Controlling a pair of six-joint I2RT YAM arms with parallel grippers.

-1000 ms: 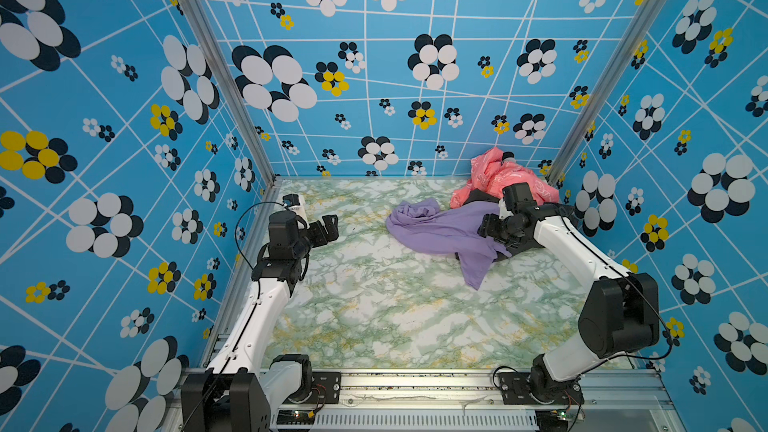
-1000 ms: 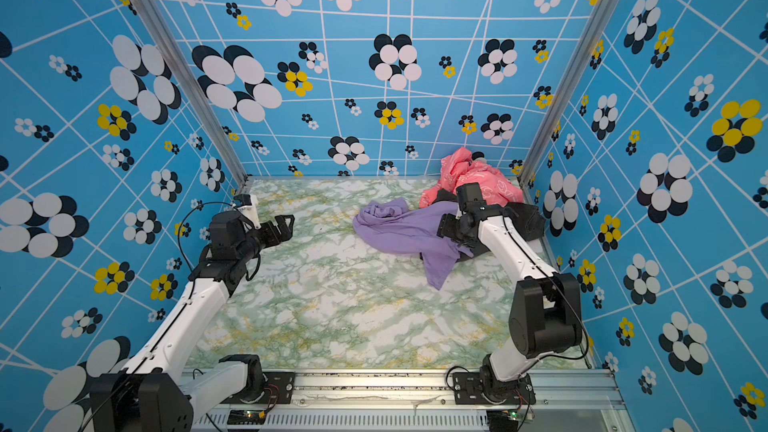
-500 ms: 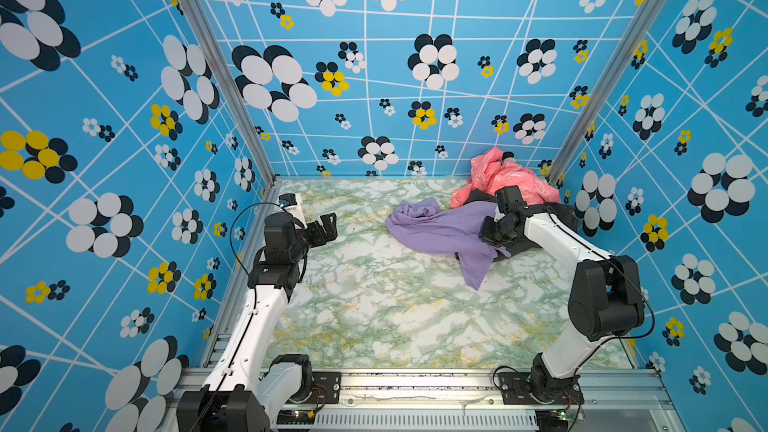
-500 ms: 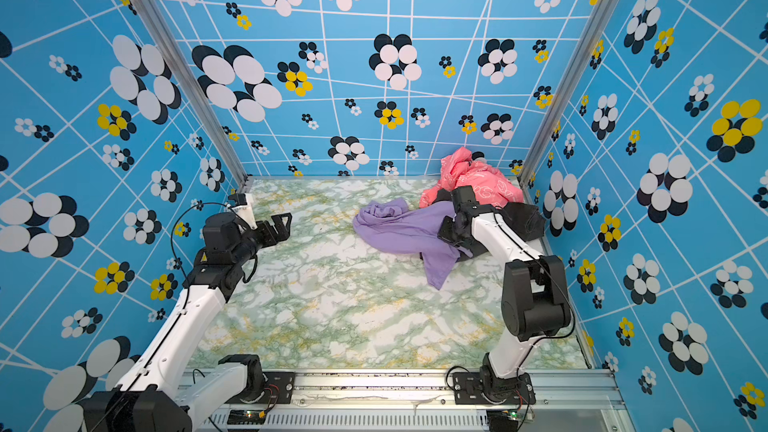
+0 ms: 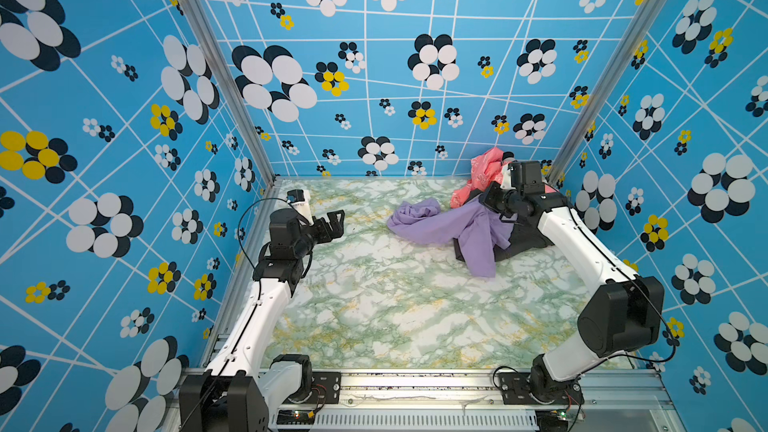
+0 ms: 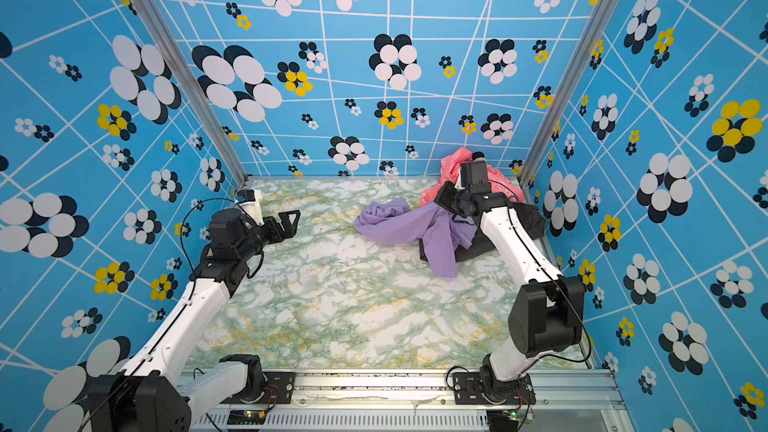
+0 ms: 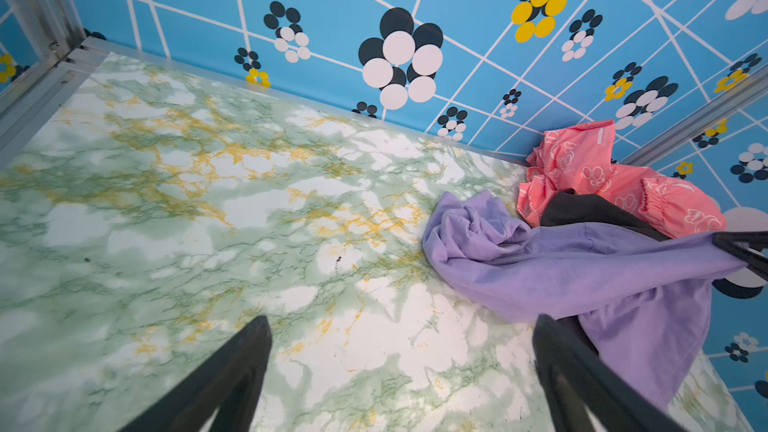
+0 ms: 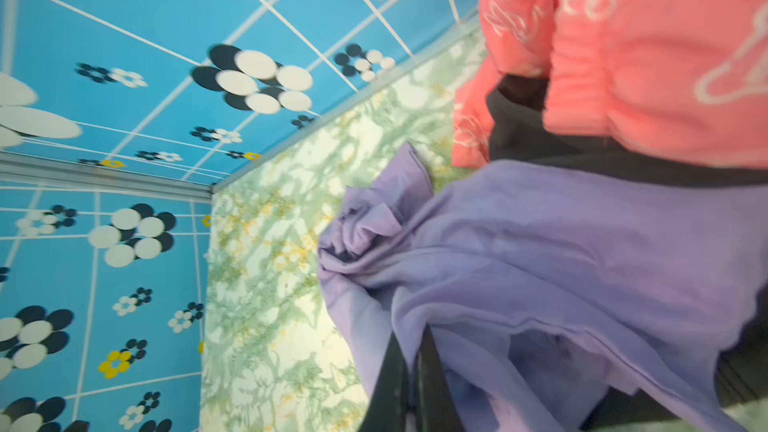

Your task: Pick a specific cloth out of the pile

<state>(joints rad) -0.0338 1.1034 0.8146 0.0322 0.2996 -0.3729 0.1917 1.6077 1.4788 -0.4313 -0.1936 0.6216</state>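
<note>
- We found the table (image 5: 395, 309) open across its middle and near side, with patterned walls (image 5: 374, 76) closing three sides.
- The pile (image 7: 602, 218) sat in the far right corner, against the back wall.
- The cloth (image 5: 436, 226) spread from the pile toward the centre, partly over the black cloth (image 5: 523, 238), with the pink cloth (image 5: 482, 172) behind.
- The right gripper (image 8: 411, 338), jaws pressed together, pinched the cloth at the pile.
- The left gripper (image 7: 399, 322) hung spread wide over bare table, well apart from the cloth.

Legible text: none; the white outline prints (image 7: 592, 176) on the pink cloth (image 7: 577, 151) and its small white tag (image 7: 603, 135) are too blurred to read.
</note>
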